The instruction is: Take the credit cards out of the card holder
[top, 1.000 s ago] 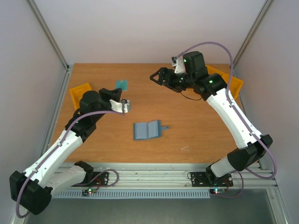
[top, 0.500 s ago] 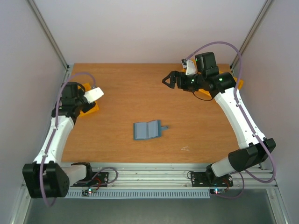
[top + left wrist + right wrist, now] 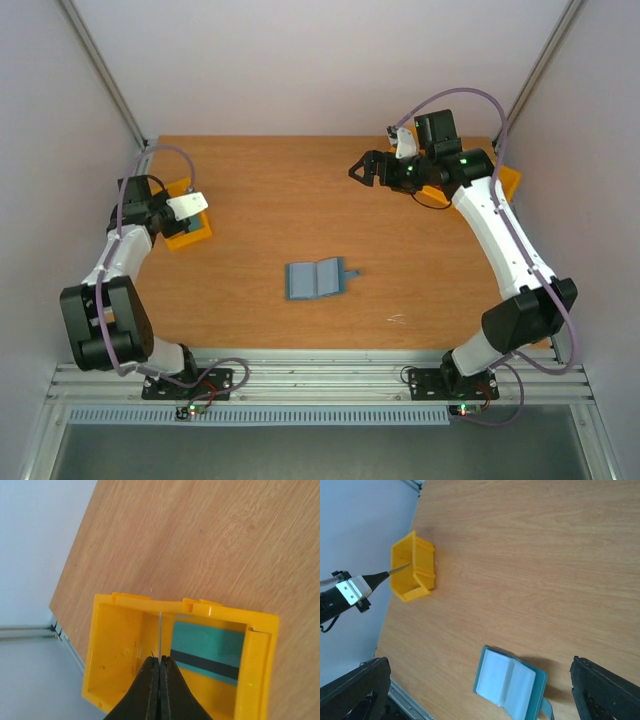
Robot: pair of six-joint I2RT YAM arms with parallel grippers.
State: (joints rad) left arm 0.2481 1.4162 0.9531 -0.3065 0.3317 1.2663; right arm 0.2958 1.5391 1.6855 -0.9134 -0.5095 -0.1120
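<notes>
The card holder lies open on the table's middle, its pale blue lining facing up; it also shows in the right wrist view. My left gripper hangs over the yellow bin at the left. It is shut on a thin credit card seen edge-on, which reaches down into the bin. A teal credit card with a black stripe lies flat inside that bin. My right gripper hovers open and empty at the back right, well away from the card holder.
A second yellow bin stands at the table's back right, partly behind the right arm. The left bin sits close to the table's left edge and the side wall. A small pale scrap lies near the front edge.
My left arm swung from mid-table to the left bin, still shut on the card. My right gripper opened wider and drew back a little to the right.
</notes>
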